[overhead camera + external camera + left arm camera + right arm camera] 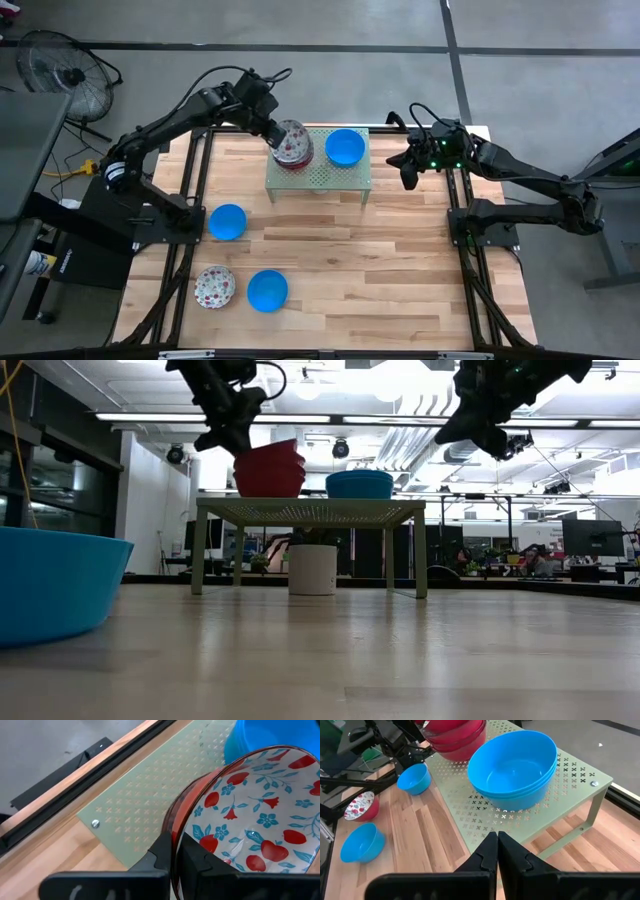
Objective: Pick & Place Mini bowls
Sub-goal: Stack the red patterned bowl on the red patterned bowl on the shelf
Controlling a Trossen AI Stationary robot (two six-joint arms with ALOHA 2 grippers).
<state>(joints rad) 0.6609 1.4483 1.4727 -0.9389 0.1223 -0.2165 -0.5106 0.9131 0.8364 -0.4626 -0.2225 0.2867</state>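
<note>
A stack of red-sided, floral-lined mini bowls (293,148) stands on the pale green rack (318,178), beside a stack of blue mini bowls (345,147). My left gripper (276,135) is shut on the top floral bowl (250,830). My right gripper (408,172) hovers shut off the rack's right end, and its wrist view shows the blue stack (514,766) ahead of it. Two blue bowls (228,221) (267,290) and a floral bowl (214,287) rest on the table's left near part. My left gripper pinches the top floral bowl's rim (173,827) on its left side. One finger (196,857) is inside the bowl and the other finger (159,854) is outside against the red wall. The fingers come slanting down from the table's left. The bowl sits on the stack (268,472).
The rack stands on legs (420,550) at the table's far middle. Dark frame rails (462,230) run along both table sides. In the low view a blue bowl (55,585) fills the near left. Bare wood (380,270) lies to the right.
</note>
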